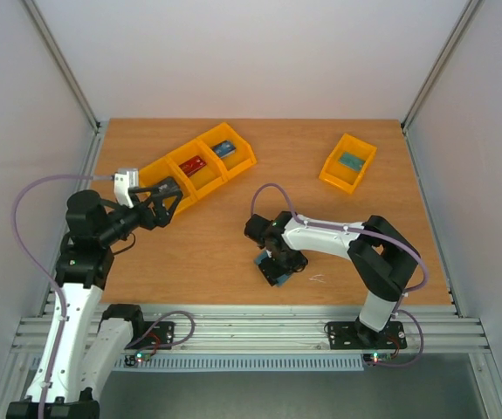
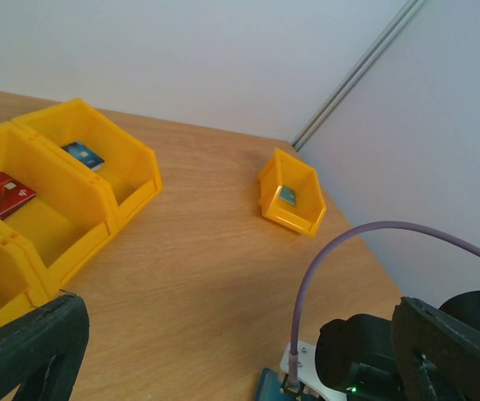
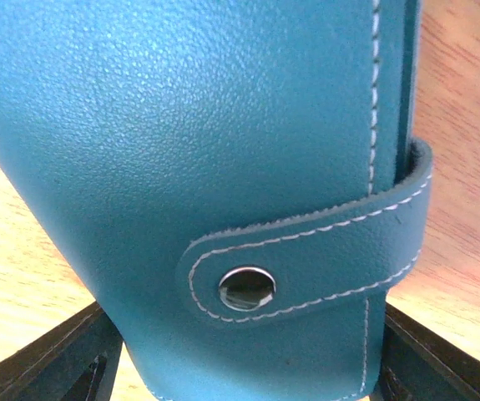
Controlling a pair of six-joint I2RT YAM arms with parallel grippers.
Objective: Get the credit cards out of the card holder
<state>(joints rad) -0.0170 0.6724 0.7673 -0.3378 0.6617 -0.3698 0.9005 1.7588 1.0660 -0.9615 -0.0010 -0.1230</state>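
Note:
The blue-teal card holder [image 1: 271, 269] lies closed on the table under my right gripper [image 1: 277, 260]. In the right wrist view the card holder [image 3: 223, 142] fills the frame, its strap snapped down by a round stud [image 3: 246, 288]. My right gripper [image 3: 244, 372] straddles it, with the fingers [image 3: 64, 359] wide apart at its two edges; I cannot tell if they touch. A red credit card [image 1: 192, 166] and a blue one [image 1: 224, 148] lie in the long orange bin. My left gripper [image 1: 165, 202] hangs open and empty by that bin's near end.
The long orange bin [image 1: 168, 166] with three compartments lies slanted at the back left. A small orange bin [image 1: 331, 173] at the back right holds a teal card [image 1: 350, 161]. My right arm's purple cable [image 2: 323, 259] arches over the table.

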